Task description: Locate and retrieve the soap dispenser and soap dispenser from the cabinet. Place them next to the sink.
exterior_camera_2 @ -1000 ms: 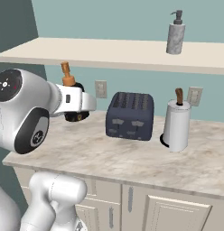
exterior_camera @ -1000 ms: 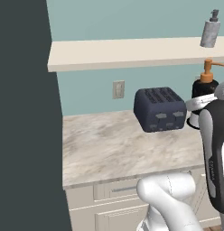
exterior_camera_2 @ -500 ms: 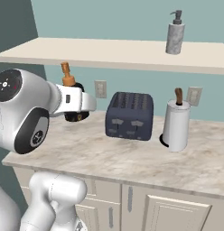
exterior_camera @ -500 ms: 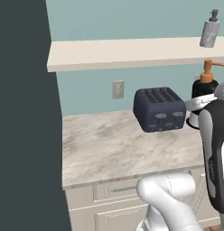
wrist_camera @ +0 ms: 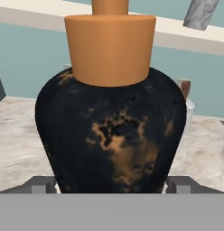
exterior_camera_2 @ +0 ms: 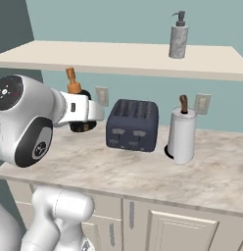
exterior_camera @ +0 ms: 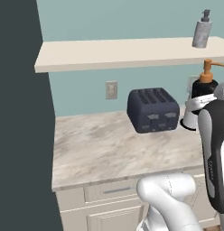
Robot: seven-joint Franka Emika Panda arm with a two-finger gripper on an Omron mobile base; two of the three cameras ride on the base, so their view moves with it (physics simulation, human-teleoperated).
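Left base view: the cream shelf board (exterior_camera: pixel 127 52) runs along the teal wall, and the grey speckled soap dispenser (exterior_camera: pixel 202 32) stands upright on its right end. Below it, the black soap dispenser (exterior_camera: pixel 205 85) with the orange pump is held up in the air at the arm's hand, above the marbled countertop (exterior_camera: pixel 105 144) and to the right of the dark toaster (exterior_camera: pixel 153 109). A wall outlet (exterior_camera: pixel 111 90) sits left of the toaster.

Right base view: the gripper (exterior_camera_2: pixel 80 121) is closed on the black soap dispenser (exterior_camera_2: pixel 78 110), which stands upright, clear of the counter, just left of the toaster (exterior_camera_2: pixel 133 124). The grey speckled soap dispenser (exterior_camera_2: pixel 178 39) stands on the shelf board (exterior_camera_2: pixel 118 56), well apart from the held bottle. A white paper-towel roll (exterior_camera_2: pixel 182 135) with a brown peg stands on the countertop (exterior_camera_2: pixel 143 171) right of the toaster.

Hand view: the black soap dispenser (wrist_camera: pixel 111 131) sits squarely between the two finger tips (wrist_camera: pixel 41 184), one tip pressed against each side of its base, its orange collar rising to the top edge. The grey speckled soap dispenser (wrist_camera: pixel 200 12) shows at the upper right on the shelf board (wrist_camera: pixel 190 34).
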